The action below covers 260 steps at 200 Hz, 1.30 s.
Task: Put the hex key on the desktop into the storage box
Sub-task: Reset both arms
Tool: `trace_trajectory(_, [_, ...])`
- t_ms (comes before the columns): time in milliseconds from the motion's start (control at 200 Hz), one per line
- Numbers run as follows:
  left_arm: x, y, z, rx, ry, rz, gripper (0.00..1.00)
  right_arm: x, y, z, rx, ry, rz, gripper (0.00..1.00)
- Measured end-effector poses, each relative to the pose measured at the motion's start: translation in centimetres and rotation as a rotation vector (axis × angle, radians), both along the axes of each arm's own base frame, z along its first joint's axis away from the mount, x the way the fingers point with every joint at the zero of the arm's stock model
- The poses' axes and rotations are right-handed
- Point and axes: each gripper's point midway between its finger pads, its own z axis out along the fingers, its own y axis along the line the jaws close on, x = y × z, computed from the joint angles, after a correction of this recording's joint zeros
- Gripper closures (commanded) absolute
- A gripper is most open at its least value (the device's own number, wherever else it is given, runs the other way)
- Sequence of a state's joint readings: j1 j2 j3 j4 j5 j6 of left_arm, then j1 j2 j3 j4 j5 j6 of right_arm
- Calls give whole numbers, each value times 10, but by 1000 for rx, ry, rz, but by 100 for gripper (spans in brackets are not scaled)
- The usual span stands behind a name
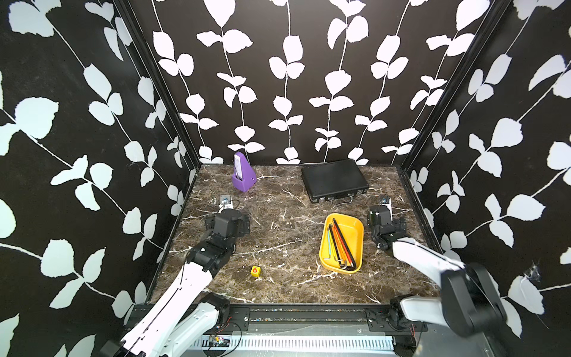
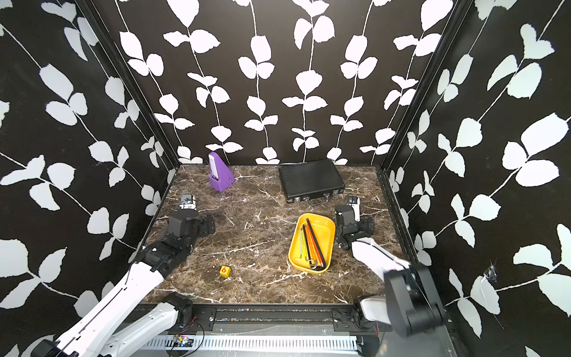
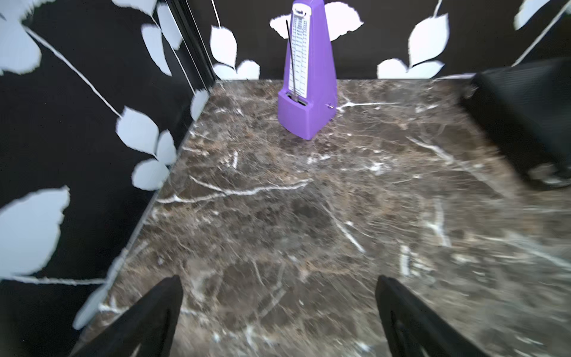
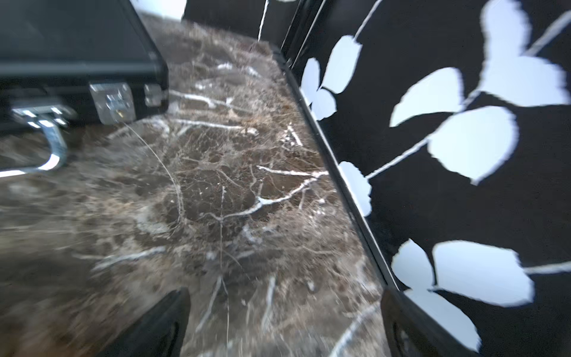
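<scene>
Hex keys (image 1: 341, 244) (image 2: 312, 244) are noted as a bundle of thin L-shaped rods, light blue, yellow, orange, red and black, laid lengthwise in the storage box (image 1: 352, 230) (image 2: 324, 230), bent ends toward its front end. The shallow yellow box is set on the desktop (image 1: 278, 222) in the right half, nearer the front edge than the back.

Rods overlap, so a count cannot be made. In both top views the fingers of both arms are hidden by the wrists. Both wrist views are smeared. Only finger ends are seen there, cut off by the frame. The left gripper (image 3: 279, 279) and the right gripper (image 4: 284, 292) are seen spread wide, only marble between the jaws.

Bare marble is left wide at tabletop centre. A purple metronome (image 1: 244, 174) is placed near the back-left corner, a black briefcase (image 1: 333, 180) along the back edge right of centre, a small yellow die (image 1: 255, 271) toward the front edge. The right gripper is held close to the right edge, near the briefcase
</scene>
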<state>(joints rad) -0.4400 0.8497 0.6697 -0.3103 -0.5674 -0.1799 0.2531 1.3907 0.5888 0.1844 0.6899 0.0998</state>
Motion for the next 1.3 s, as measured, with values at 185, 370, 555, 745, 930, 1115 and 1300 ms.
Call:
trace_trajectory(185, [35, -7, -51, 215, 5, -48, 1, 24, 14, -24, -23, 14, 114, 1])
trace_trajectory(370, [65, -18, -114, 359, 87, -97, 1, 31, 4, -17, 38, -106, 150, 1])
trace_trajectory(555, [83, -26, -120, 426, 40, -135, 1, 29, 9, -13, 73, -167, 201, 1])
trace_trajectory(745, [91, -27, -112, 463, -56, -146, 1, 17, 20, -16, 99, -215, 283, 1])
trace_trajectory(930, [93, -25, -104, 449, -98, -148, 1, 17, 17, -19, 113, -256, 284, 1])
trace_trajectory(1115, [93, -4, -98, 376, -123, -117, 1, 20, 12, -21, 135, -243, 267, 1])
trace_trajectory(1300, [91, 39, -100, 244, -142, -15, 1, 23, 8, -21, 151, -240, 248, 1])
